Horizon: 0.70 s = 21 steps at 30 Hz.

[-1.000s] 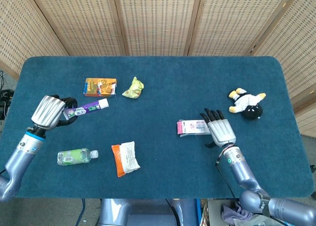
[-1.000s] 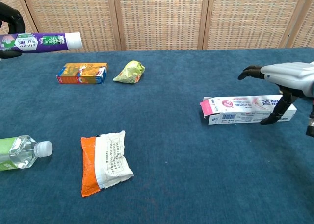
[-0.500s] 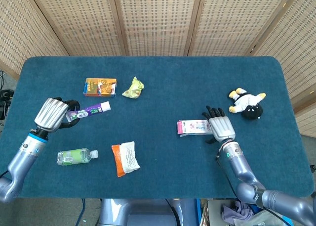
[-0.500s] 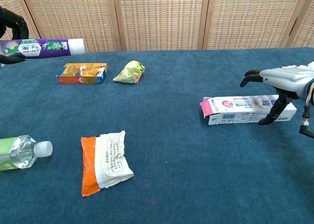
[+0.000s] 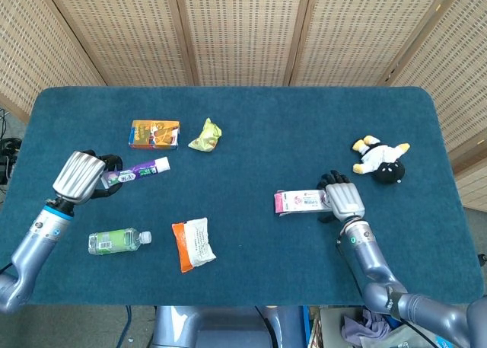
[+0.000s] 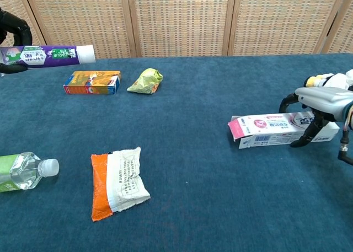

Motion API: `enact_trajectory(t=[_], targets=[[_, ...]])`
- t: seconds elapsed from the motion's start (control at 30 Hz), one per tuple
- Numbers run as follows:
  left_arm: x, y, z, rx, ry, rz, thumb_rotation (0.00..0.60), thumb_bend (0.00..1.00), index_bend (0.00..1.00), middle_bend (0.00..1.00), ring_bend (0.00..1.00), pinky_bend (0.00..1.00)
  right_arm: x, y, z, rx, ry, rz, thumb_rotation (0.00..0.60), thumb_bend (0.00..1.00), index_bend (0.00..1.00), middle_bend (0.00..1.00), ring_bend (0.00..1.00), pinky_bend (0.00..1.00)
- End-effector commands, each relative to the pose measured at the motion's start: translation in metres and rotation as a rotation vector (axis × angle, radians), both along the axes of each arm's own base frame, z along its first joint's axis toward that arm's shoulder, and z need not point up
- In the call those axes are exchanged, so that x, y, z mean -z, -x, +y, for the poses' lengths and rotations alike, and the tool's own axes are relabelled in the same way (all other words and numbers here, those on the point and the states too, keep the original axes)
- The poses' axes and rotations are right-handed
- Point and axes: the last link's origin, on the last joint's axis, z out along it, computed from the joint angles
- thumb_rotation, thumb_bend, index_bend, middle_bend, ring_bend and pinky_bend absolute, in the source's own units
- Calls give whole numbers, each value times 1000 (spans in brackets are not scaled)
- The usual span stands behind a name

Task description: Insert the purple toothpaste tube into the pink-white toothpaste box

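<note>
My left hand [image 5: 80,177] holds the purple toothpaste tube [image 5: 137,167] by its tail above the table's left side. The tube's white cap points right, toward the middle. In the chest view the tube [image 6: 49,54] hangs level at the top left, and only the dark fingers of the left hand [image 6: 12,28] show at the frame edge. The pink-white toothpaste box [image 5: 302,202] lies at the right with its pink open end facing left. My right hand [image 5: 344,198] grips the box's right end. Fingers curl over the top of the box [image 6: 276,129] and the thumb [image 6: 310,135] presses its front.
An orange carton [image 5: 154,133] and a crumpled yellow-green bag [image 5: 205,135] lie at the back left. A green bottle [image 5: 118,241] and an orange-white packet [image 5: 192,244] lie near the front left. A plush toy [image 5: 380,160] sits behind the right hand.
My right hand has dropped onto the box and curled its fingers around the right end. The box has shifted slightly toward me. The left hand has carried the tube a little to the right.
</note>
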Motion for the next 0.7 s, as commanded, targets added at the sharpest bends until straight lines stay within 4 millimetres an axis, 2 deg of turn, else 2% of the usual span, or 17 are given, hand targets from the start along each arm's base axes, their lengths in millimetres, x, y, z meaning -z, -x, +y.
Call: enact_trajectory(t=[0.03, 0.23, 0.37, 0.7], targets=[[1, -1, 0, 1, 3, -2, 600, 296, 881, 709, 617, 615, 2, -1, -1, -6, 13, -19, 600, 0, 447, 366, 265, 363], [2, 0, -1, 3, 5, -1, 600, 296, 881, 709, 617, 615, 4, 0, 2, -25, 31, -34, 600, 0, 552, 498, 410, 480], [0, 1, -1, 5, 2, -6, 600, 297, 881, 709, 617, 615, 1, -6, 2, -36, 46, -59, 600, 1, 558, 505, 419, 495], [0, -13, -8, 32, 53, -62, 600, 296, 881, 709, 617, 615, -16, -51, 11, -59, 54, -215, 600, 1, 559, 506, 419, 498]])
